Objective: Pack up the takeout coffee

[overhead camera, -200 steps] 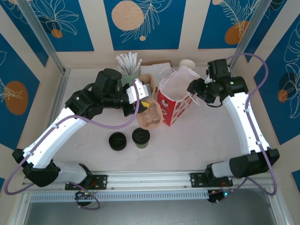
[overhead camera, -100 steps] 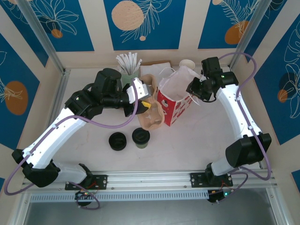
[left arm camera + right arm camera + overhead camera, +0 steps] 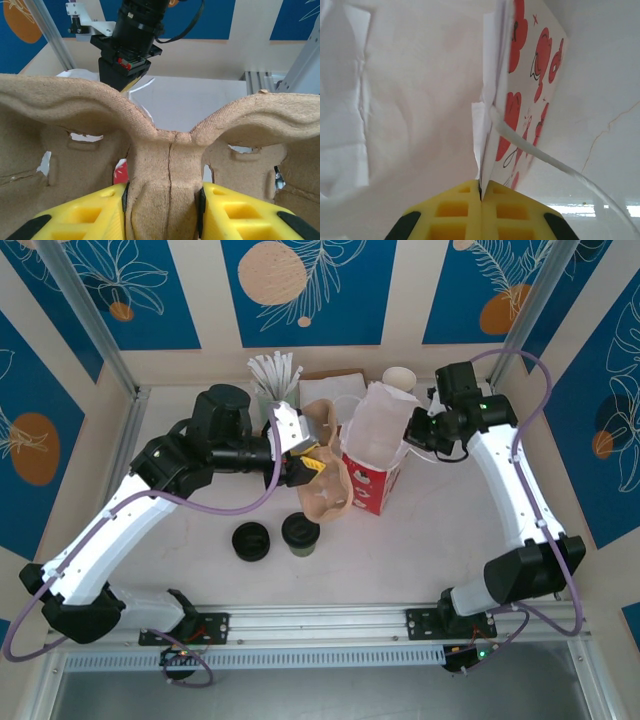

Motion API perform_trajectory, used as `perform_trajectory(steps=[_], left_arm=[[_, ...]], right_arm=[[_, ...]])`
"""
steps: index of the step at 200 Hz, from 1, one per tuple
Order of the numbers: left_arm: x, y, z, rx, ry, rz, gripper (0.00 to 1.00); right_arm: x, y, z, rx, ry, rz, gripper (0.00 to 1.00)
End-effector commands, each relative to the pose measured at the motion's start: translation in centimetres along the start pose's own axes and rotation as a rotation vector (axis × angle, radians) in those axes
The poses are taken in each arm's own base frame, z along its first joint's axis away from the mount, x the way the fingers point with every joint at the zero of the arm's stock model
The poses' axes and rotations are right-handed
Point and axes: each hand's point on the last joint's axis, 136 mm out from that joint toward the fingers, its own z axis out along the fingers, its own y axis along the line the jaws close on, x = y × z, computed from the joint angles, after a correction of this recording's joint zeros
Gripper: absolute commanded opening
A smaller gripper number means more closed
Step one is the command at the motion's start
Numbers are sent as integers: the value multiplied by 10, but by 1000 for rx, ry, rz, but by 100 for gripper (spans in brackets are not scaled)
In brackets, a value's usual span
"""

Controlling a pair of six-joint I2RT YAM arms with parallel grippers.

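Note:
The takeout coffee (image 3: 300,533), a short dark cup with a black lid, stands on the table in front of both grippers, untouched. My left gripper (image 3: 303,456) is shut on the centre ridge of a brown pulp cup carrier (image 3: 324,490); in the left wrist view its yellow fingers (image 3: 75,217) squeeze that ridge (image 3: 162,185). The carrier hangs just left of the red bag (image 3: 372,480). My right gripper (image 3: 412,430) is shut on the bag's right rim (image 3: 492,125), holding its white-lined mouth (image 3: 372,425) open; the gripper (image 3: 481,195) pinches the paper edge.
A loose black lid (image 3: 250,541) lies left of the coffee. At the back stand a holder of white stirrers (image 3: 272,375), napkins (image 3: 330,380) and stacked cream cups (image 3: 400,377). The bag's white handle (image 3: 545,162) loops beside my right fingers.
My right gripper has shut on the bag's rim and the bag has turned and shifted a little to the right and front, with a wider mouth. The left gripper and carrier shifted slightly.

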Motion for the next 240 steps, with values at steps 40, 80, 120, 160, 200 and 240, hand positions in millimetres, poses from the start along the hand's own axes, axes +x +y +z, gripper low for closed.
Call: perform_trajectory(steps=[40,80,120,160,200,240], left_arm=[[-33,-18,-7,96,-115,-18,37],[-34,-23,3,151,-121,-50,37],[-24,-28,24,214,-88,-102,36],[-16,-33,47,272,-52,-150,36],[-5,-34,67,303,-30,-191,35],[12,-29,83,296,22,-177,35]], right_arm=[[43,32,-49,-126,31,-179,0],[76,45,-54,-149,97,-262,0],[100,48,-51,-156,159,-303,0],[107,29,-37,-73,190,-331,0],[108,5,-28,48,200,-355,0],[107,2,-30,50,180,-379,0]])
